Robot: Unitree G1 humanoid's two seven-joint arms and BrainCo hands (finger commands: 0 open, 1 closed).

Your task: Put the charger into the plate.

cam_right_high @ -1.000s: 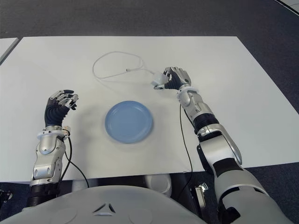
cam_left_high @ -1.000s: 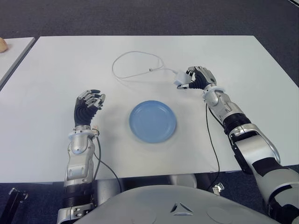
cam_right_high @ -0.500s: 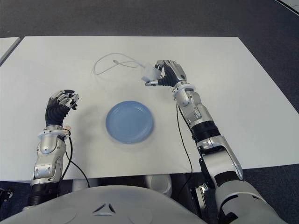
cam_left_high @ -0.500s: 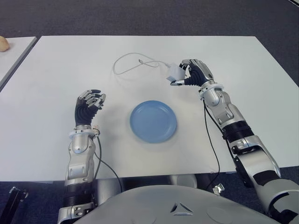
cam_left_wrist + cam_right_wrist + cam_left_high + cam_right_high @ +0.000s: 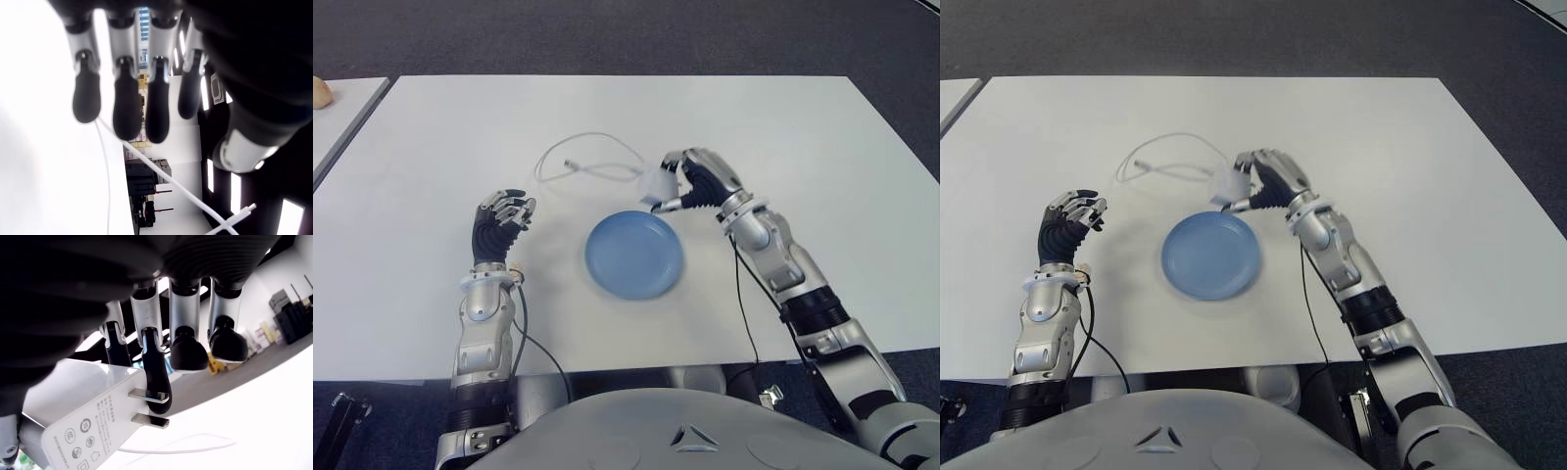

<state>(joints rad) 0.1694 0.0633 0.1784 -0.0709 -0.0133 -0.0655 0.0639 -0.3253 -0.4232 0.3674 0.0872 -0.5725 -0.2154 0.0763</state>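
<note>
A plain light-blue round plate (image 5: 634, 254) sits on a matte white table top (image 5: 431, 137) ringed by dark grey carpet (image 5: 607, 34). The small white plastic charger block (image 5: 657, 183) carries grey printed symbols and silver prongs, and trails a thin white cable (image 5: 587, 168). Both the left hand (image 5: 499, 223) and right hand (image 5: 703, 182) are silver metal with black fingertips.

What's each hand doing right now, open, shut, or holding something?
Left hand: fingers curled, holding nothing, left of the plate.
Right hand: shut on the charger, just beyond the plate's far rim.
</note>
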